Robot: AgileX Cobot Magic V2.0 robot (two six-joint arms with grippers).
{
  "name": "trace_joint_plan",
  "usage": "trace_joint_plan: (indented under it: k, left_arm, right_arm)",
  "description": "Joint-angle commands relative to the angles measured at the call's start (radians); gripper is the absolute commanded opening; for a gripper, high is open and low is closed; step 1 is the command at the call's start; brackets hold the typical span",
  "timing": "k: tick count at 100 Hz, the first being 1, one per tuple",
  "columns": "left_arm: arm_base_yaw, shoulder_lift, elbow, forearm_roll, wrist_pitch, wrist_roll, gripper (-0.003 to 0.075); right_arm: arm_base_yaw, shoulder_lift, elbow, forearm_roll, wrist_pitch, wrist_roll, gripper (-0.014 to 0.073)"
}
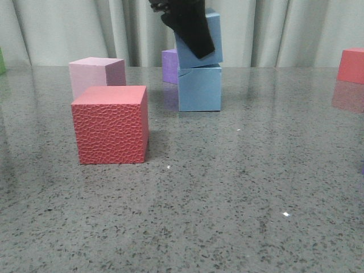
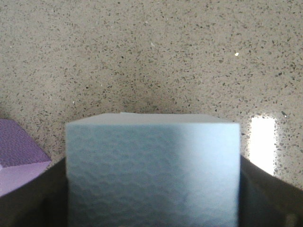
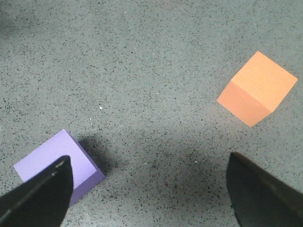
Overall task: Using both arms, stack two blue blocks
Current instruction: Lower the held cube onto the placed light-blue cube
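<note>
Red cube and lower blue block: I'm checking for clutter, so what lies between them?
Nothing: in the front view, only bare table separates the red cube from the lower blue block.

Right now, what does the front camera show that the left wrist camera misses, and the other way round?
Only the front view shows the lower blue block, the red cube, the pink cube and a second red cube at far right. Only the left wrist view shows the left gripper's fingers on both sides of the upper blue block. Both show that upper block, tilted in the front view, the purple cube and the table.
</note>
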Motion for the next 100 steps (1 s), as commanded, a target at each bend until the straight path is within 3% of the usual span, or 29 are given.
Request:
trace_joint_plan:
  k: [1, 20, 49, 100]
  left_arm:
    - [-0.005, -0.058, -0.024, -0.022, 0.024, 0.001, 0.0456]
    - [-0.005, -0.058, -0.024, -0.022, 0.024, 0.009, 0.0471]
    - [-0.005, -0.058, -0.024, -0.022, 0.017, 0.009, 0.0623]
    - [-0.005, -0.064, -0.024, -0.019, 0.017, 0.005, 0.0668]
  right_arm:
    - [-0.003, 0.000, -0.024, -0.011, -0.060, -0.008, 0.0647]
    - [-0.003, 0.000, -0.024, -0.011, -0.060, -0.008, 0.0647]
    - [-0.003, 0.000, -0.024, -0.011, -0.060, -0.008, 0.0647]
    - [-0.003, 0.000, -0.024, -0.011, -0.059, -0.008, 0.0647]
